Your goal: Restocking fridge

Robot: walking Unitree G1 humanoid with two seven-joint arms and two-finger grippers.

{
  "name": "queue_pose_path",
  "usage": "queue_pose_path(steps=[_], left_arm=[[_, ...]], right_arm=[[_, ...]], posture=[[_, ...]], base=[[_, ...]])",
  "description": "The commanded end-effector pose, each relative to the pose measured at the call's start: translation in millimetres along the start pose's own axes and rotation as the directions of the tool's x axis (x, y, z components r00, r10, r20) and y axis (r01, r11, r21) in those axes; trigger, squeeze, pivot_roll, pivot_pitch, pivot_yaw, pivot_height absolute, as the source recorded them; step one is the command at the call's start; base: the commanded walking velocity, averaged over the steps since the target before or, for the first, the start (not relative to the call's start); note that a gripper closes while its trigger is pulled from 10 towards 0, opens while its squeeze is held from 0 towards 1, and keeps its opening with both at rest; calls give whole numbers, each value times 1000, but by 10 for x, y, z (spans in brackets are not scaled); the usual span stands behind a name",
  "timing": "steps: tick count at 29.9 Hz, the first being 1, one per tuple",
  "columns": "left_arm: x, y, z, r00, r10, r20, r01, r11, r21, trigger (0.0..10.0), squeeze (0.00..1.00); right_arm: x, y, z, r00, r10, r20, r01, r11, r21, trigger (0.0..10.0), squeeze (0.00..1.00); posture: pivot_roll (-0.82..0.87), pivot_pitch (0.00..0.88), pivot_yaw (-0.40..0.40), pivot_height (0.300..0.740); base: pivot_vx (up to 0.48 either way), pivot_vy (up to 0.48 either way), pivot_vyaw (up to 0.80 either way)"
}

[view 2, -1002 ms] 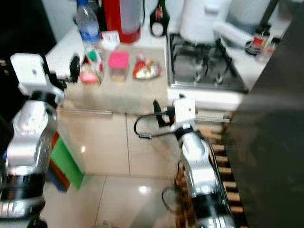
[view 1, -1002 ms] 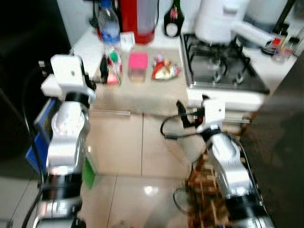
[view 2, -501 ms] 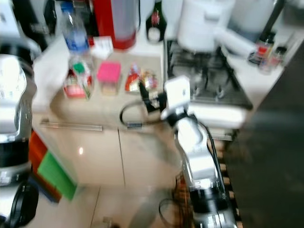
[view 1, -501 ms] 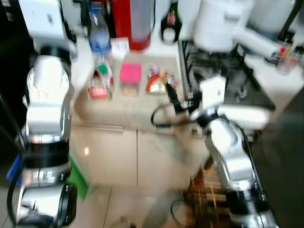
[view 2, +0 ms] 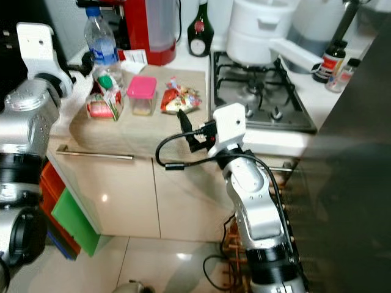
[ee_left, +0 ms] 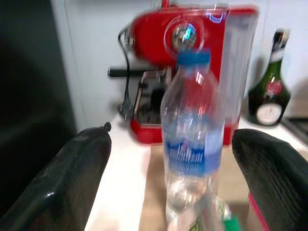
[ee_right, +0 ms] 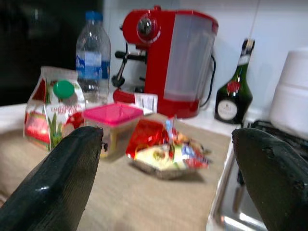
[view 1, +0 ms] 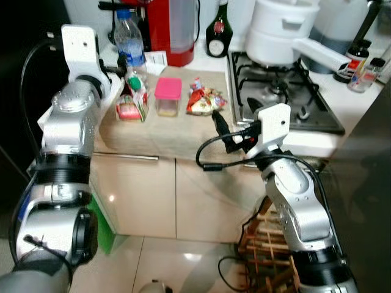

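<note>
Reaching with fingers spread wide, left gripper (ee_left: 168, 159) is lining up on the water bottle (ee_left: 191, 139) at the counter's back-left; right gripper (ee_right: 163, 159), also spread, is facing the snack packet (ee_right: 166, 149). Risk: bottle tipping onto the juice carton (view 1: 132, 101).

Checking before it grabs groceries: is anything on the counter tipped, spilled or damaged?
Nothing stands out. The water bottle, juice carton and pink-lidded tub stand upright on the counter; the snack bag lies flat, unspilled. Both claws, left and right, are open and hold nothing.
</note>
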State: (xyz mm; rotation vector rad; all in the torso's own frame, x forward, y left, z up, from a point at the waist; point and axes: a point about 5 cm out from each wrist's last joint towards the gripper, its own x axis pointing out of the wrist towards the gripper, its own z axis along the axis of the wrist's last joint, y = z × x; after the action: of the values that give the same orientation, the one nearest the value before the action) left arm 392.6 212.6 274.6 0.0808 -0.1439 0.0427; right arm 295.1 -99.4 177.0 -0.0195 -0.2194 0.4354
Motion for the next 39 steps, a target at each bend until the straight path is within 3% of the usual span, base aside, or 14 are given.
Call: queue_pose_path(steps=[1, 8, 18, 27, 32, 39], left_arm=[[47, -31, 16, 1000, -18, -1, 18, 1000, 18, 10000, 0], [140, -168, -50, 997, -64, -40, 66, 996, 55, 10000, 0], [172, -227, -227, 991, -63, -121, 70, 996, 56, 10000, 0], [150, -225, -210, 989, -56, -136, 66, 996, 66, 10000, 0], [133, -229, -200, 989, -53, -140, 58, 998, 37, 10000, 0], [96, -237, -383, 972, -51, -228, 49, 999, -15, 10000, 0]], right_arm=[[-6, -2, 50, 1000, 2, 11, -2, 1000, 3, 10000, 110], [-61, 7, 64, 1000, -9, -5, 9, 1000, 3, 10000, 114], [-117, 3, 65, 1000, -15, -25, 15, 1000, 5, 10000, 110], [-122, -21, 61, 999, -19, -38, 20, 1000, 13, 10000, 110], [-118, -14, 46, 999, -12, -49, 13, 1000, 18, 10000, 114], [-96, -20, 40, 999, -7, -54, 8, 1000, 24, 10000, 110]], posture=[[32, 0, 16, 740], [7, 0, 32, 740], [-12, 0, 38, 740], [-13, 0, 38, 740], [-8, 0, 30, 740], [-7, 0, 27, 740]], base=[[0, 0, 0], [0, 0, 0], [0, 0, 0], [0, 0, 0], [0, 0, 0], [0, 0, 0]])
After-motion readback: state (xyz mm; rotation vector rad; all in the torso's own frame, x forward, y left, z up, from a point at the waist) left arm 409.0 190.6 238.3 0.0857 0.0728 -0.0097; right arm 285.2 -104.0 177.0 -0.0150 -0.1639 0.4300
